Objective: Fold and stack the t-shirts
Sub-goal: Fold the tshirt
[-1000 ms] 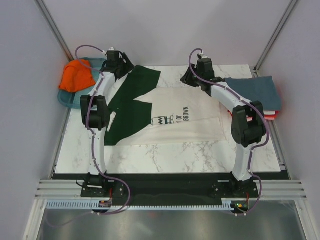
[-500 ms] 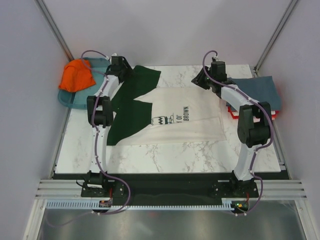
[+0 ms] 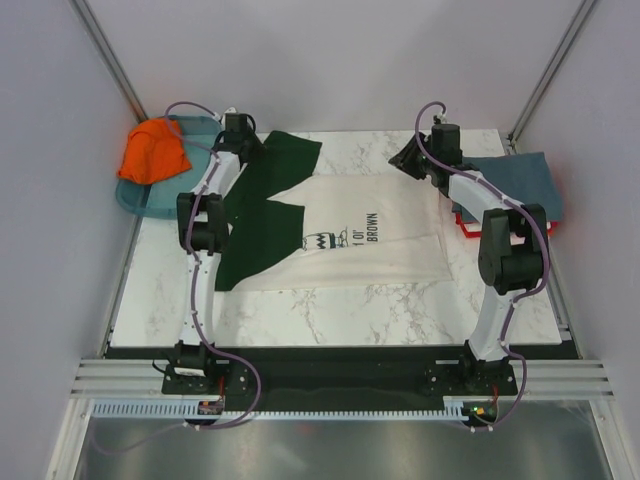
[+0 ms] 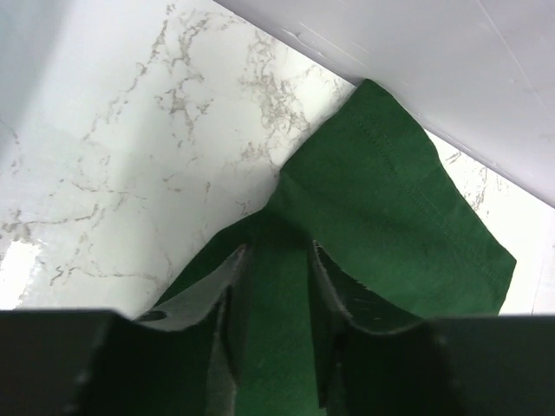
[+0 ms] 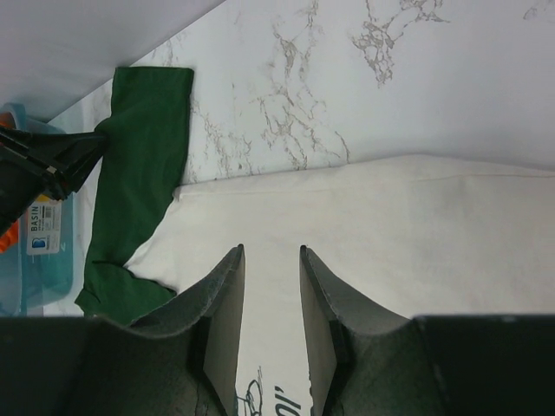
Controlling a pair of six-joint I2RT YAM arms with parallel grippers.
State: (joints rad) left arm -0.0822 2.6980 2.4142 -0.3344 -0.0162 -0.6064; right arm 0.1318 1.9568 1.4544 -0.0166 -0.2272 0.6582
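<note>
**A:** How far along does the folding look?

**B:** Partway, I'd judge. On the right side of the table (image 3: 330, 300) there is a stack with a folded slate-blue t-shirt (image 3: 515, 180) on top. The edge of a red t-shirt (image 3: 467, 224) shows beneath it. I cannot count the layers under the arm.

**A:** And the 1 being worked on?

**B:** The cream t-shirt (image 3: 380, 235) lies partly folded in the middle of the table, print side up. Its body is flat and one dark green sleeve points towards the right, the other towards the far edge. Its near side is already folded over part of the print.

**A:** What are the 2 claws doing?

**B:** The left gripper (image 4: 277, 256) is at the far-left corner, right down on the far sleeve (image 4: 381, 199). Its fingers stand apart with green cloth between them, and I cannot tell whether they press it. The right gripper (image 5: 270, 253) hangs over the far edge of the cream body. Its jaws are apart too, and it holds nothing.

**A:** What is left?

**B:** This shirt needs the rest of its folds, then carrying to the stack. An orange t-shirt (image 3: 152, 152) also sits bunched in the teal tray (image 3: 140, 200) at the far left. It is unfolded, so I'd count at least 2 shirts to go.
</note>
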